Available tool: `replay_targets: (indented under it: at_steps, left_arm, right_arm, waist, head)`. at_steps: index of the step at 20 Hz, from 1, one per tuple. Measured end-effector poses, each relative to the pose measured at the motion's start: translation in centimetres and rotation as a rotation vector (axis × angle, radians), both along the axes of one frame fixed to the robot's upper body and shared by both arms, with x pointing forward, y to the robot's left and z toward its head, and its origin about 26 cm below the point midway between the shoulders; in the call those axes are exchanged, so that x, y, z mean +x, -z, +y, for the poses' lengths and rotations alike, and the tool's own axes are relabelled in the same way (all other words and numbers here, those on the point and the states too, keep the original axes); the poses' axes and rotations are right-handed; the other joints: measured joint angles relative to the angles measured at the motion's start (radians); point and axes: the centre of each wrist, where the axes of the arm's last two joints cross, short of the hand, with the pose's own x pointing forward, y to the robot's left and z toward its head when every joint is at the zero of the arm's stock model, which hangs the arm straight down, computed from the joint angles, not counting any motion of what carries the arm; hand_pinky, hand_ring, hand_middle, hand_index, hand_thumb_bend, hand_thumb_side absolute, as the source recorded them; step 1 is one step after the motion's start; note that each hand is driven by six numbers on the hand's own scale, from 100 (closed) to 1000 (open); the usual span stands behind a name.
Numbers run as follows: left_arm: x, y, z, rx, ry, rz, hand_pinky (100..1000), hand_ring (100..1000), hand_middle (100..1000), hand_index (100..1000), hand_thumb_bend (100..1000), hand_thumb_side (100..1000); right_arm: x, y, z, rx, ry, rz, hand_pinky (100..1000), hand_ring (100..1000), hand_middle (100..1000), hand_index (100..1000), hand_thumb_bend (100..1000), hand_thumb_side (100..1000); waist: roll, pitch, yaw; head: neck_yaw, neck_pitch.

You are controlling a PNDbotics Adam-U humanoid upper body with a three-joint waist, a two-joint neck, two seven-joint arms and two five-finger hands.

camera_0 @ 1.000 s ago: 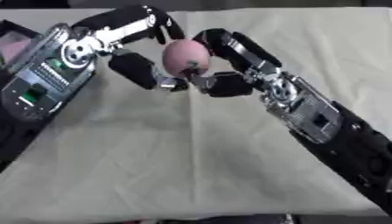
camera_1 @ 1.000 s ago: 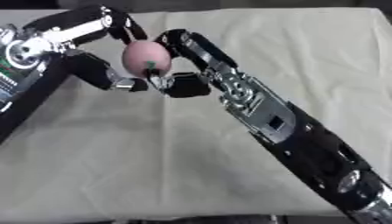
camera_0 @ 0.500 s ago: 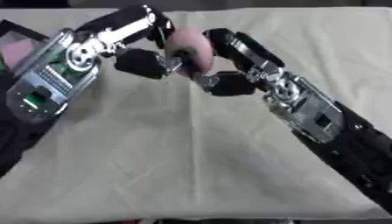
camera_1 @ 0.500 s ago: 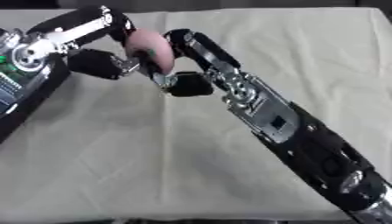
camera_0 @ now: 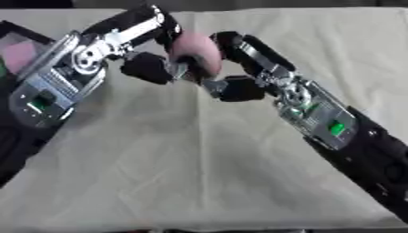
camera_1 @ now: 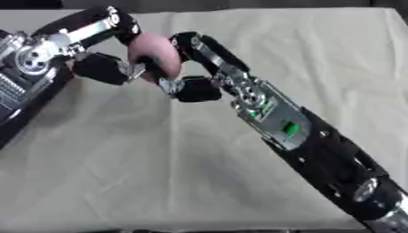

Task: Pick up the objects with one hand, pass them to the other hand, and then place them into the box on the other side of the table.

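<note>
A pink round object (camera_0: 195,51) hangs above the beige cloth at upper centre, held between both hands. My left hand (camera_0: 148,68) comes in from the left, its fingers arched over the object's top and its thumb below at the left. My right hand (camera_0: 241,89) reaches from the lower right, with fingers curled round the object's right side and its thumb beneath. Both hands touch the object at once. The side of the object facing the right hand's palm is hidden.
A dark box (camera_0: 14,31) with something pink (camera_0: 17,52) inside sits at the far left edge, partly behind my left arm. The beige cloth (camera_0: 183,173) covers the table, bare across the middle and front. My right forearm crosses the lower right.
My left hand's fingers have curled further over the pink object, and its thumb has moved in closer. The object stays at about the same spot between the hands.
</note>
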Motion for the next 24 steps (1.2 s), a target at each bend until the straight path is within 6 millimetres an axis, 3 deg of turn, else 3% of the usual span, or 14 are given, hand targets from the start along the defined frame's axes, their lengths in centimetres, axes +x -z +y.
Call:
replay_targets:
  at_steps: [1,2,3,6,8,10,14,24]
  left_arm:
    - [0.0,0.0,0.0,-0.001,0.0,0.001,753,582,500,445,100,172]
    - [0.0,0.0,0.0,-0.002,-0.001,0.002,748,575,487,422,100,159]
    - [0.0,0.0,0.0,-0.003,-0.002,0.001,746,571,481,413,100,152]
    - [0.0,0.0,0.0,0.0,-0.006,-0.004,738,559,452,375,100,124]
    - [0.1,0.1,0.1,0.007,-0.013,-0.009,733,552,432,358,100,109]
    - [0.2,0.1,0.1,0.015,-0.019,-0.018,729,550,424,351,100,100]
    - [0.4,0.3,0.2,0.031,-0.03,-0.027,729,551,420,344,100,100]
    - [0.7,0.2,1.3,0.073,-0.054,-0.035,726,554,423,343,100,100]
  right_arm:
    - [0.0,0.0,0.0,-0.001,0.0,0.002,773,645,684,591,318,100]
    - [0.0,0.1,0.0,-0.002,0.001,0.005,773,662,716,628,434,100]
    - [0.0,0.2,-0.1,-0.004,0.002,0.008,774,672,733,649,458,100]
    - [-0.1,0.2,-0.1,-0.012,0.01,0.009,792,728,804,764,436,452]
    - [-0.1,0.2,-0.1,-0.023,0.02,0.003,796,740,817,789,456,571]
    - [-0.1,0.3,-0.1,-0.031,0.03,-0.005,797,744,820,800,464,618]
    - [-0.1,0.4,-0.2,-0.037,0.059,-0.009,798,749,827,816,461,639]
    - [-0.3,0.6,-0.6,-0.039,0.122,-0.002,796,745,824,812,442,532]
  waist:
    - [0.0,0.0,0.0]
    - [0.0,0.0,0.0]
    - [0.0,0.0,0.0]
    - [0.0,0.0,0.0]
    - [0.0,0.0,0.0]
    - [0.0,0.0,0.0]
    - [0.0,0.0,0.0]
    - [0.0,0.0,0.001]
  head:
    - [0.0,0.0]
    - [0.0,0.0]
    - [0.0,0.0]
    - [0.0,0.0]
    - [0.0,0.0]
    - [0.0,0.0]
    - [0.0,0.0]
    - [0.005,0.0]
